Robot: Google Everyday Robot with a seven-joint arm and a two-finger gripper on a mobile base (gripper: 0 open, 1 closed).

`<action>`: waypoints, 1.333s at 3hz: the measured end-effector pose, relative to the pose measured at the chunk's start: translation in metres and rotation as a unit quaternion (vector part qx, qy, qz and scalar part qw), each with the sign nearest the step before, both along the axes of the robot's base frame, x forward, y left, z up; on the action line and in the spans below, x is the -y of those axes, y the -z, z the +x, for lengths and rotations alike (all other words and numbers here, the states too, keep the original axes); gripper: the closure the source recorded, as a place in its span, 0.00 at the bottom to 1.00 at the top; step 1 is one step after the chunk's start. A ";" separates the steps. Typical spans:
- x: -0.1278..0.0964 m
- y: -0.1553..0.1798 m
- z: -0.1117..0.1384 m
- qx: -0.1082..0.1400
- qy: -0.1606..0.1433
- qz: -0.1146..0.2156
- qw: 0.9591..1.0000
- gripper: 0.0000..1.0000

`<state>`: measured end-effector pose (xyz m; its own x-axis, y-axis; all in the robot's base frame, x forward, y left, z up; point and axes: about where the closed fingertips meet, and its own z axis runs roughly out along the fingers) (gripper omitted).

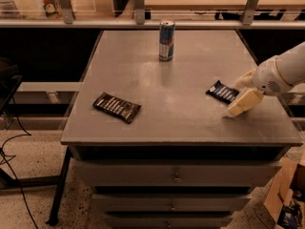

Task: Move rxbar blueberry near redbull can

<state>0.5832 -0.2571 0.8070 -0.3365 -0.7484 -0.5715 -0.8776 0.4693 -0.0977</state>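
Observation:
The rxbar blueberry [221, 91], a flat navy-blue bar with white lettering, lies on the right part of the grey table [162, 123]. The redbull can [166, 40] stands upright at the table's far middle, well away from the bar. My gripper [238, 93] comes in from the right at table height. Its cream fingers [241, 103] are spread open on either side of the bar's right end: one in front, one behind. I cannot tell whether they touch the wrapper.
A dark brown-black wrapped bar [116, 107] lies on the table's left front. A railing with posts [138, 4] runs behind the table. Drawers [176, 175] sit below the top. A cardboard box [286, 199] stands on the floor at the lower right.

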 end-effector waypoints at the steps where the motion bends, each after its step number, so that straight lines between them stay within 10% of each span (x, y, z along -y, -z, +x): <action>1: 0.000 -0.008 0.000 0.000 0.000 0.000 1.000 0.87; 4: -0.005 -0.014 0.002 0.009 -0.007 0.005 1.000 1.00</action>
